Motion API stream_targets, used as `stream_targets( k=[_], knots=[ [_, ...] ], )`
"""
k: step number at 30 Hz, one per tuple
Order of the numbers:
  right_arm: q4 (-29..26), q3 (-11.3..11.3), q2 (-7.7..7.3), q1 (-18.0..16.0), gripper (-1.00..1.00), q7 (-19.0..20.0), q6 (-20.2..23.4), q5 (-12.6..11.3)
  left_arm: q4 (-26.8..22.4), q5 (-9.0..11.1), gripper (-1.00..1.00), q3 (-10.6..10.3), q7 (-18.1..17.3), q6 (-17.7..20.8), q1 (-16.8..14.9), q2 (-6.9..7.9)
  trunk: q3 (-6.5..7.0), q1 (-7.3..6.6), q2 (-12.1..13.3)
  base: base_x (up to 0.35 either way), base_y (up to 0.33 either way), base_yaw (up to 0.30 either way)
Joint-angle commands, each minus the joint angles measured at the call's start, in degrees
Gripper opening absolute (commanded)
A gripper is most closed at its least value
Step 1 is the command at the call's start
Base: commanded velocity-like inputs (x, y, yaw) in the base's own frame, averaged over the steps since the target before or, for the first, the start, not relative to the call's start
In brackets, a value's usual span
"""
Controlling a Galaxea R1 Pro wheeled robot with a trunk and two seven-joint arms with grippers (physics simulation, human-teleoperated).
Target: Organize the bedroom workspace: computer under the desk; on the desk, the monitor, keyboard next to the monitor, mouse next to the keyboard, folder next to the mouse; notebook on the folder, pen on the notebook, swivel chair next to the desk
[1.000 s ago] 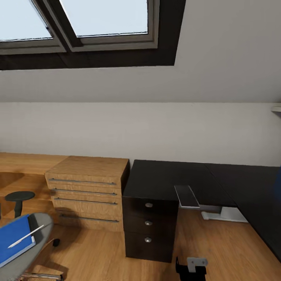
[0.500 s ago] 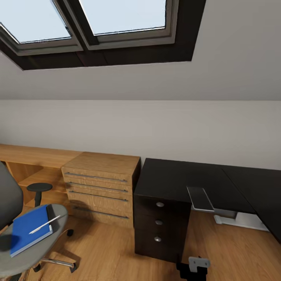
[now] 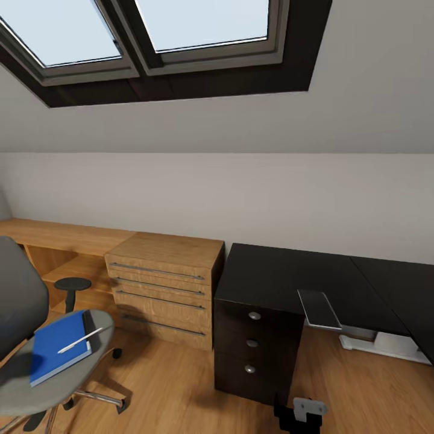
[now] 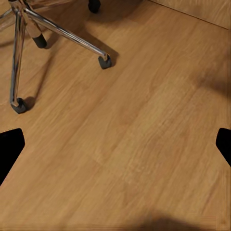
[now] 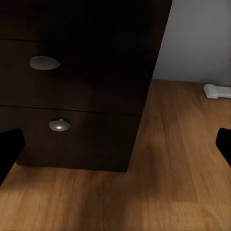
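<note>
The swivel chair [image 3: 36, 374] stands at the lower left in the head view, and its chrome base with casters [image 4: 103, 60] appears in the left wrist view. The blue folder [image 3: 57, 349] lies on the seat with the white pen [image 3: 79, 340] across it. The black desk [image 3: 277, 274] is to the right. A flat grey slab [image 3: 319, 308] lies at its front edge; whether it is the keyboard or the notebook I cannot tell. My left gripper [image 4: 115, 144] hangs open over bare floor. My right gripper [image 5: 115, 149] is open, facing the desk's drawer unit [image 5: 82, 96]. Monitor, mouse and computer are out of view.
A light wooden dresser [image 3: 166, 283] stands against the wall between chair and desk, with a low wooden shelf [image 3: 54, 235] running left. The drawer unit has silver knobs [image 3: 252, 343]. A white desk foot [image 3: 377, 346] rests on the wood floor. Skylights sit in the sloped ceiling.
The whole view has shifted as the camera turned left; the chair with folder and pen now shows more fully, and the desk sits further right in the picture.
</note>
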Motion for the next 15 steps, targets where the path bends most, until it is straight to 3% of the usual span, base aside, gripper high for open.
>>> stream_targets(
  k=[1,2,7,15],
  knots=[
    [0.0,0.5,0.02,0.0,1.00,-0.5,0.0,-0.1,-0.1,0.6,1.00,-0.5,0.4,-0.3,0.0,-0.08,-0.05,0.00,0.0,0.000,0.000,0.006],
    [0.0,0.5,0.84,0.0,1.00,-0.5,0.2,-0.3,0.1,0.5,1.00,-1.1,0.4,-0.3,0.0,-0.90,-0.05,0.00,0.0,0.000,0.000,0.002],
    [0.1,0.3,2.77,0.0,1.00,-0.4,-0.1,-0.3,0.1,0.5,1.00,-1.6,0.4,-0.2,0.0,-1.33,-0.05,0.00,0.0,0.000,0.000,0.001],
    [0.2,0.3,2.99,0.0,1.00,-0.5,-0.2,-0.3,2.3,0.5,1.00,-2.0,0.4,-0.2,0.0,-1.46,-0.05,0.00,0.0,0.000,0.000,0.171]
  ],
)
